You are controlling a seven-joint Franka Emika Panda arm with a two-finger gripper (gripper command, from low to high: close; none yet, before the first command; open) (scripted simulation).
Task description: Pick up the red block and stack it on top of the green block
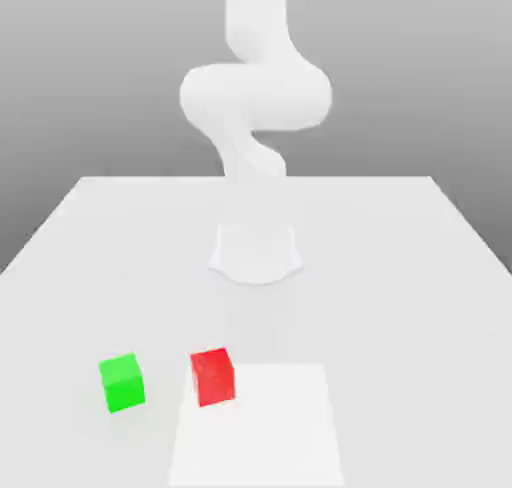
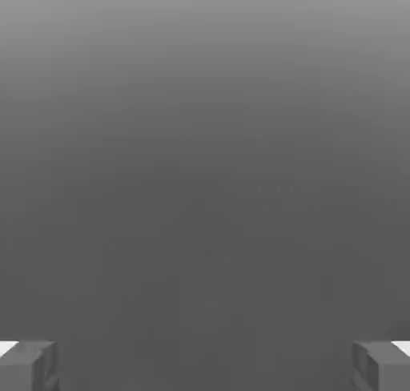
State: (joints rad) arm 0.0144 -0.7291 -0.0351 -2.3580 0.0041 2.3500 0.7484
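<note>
The red block [image 1: 212, 376] sits on the white table [image 1: 400, 276] near its front edge. The green block [image 1: 122, 382] rests on the table just to the exterior view's left of it, with a small gap between them. In the hand view my gripper [image 2: 205, 365] is open: its two grey fingertips [image 2: 28, 364] stand far apart with nothing between them, facing a plain grey backdrop. The blocks are out of the hand view.
The white arm [image 1: 255, 96] rises from its base [image 1: 256, 251] at the table's middle. A pale white rectangular shape [image 1: 258, 431] lies in the foreground beside the red block; I cannot tell what it is.
</note>
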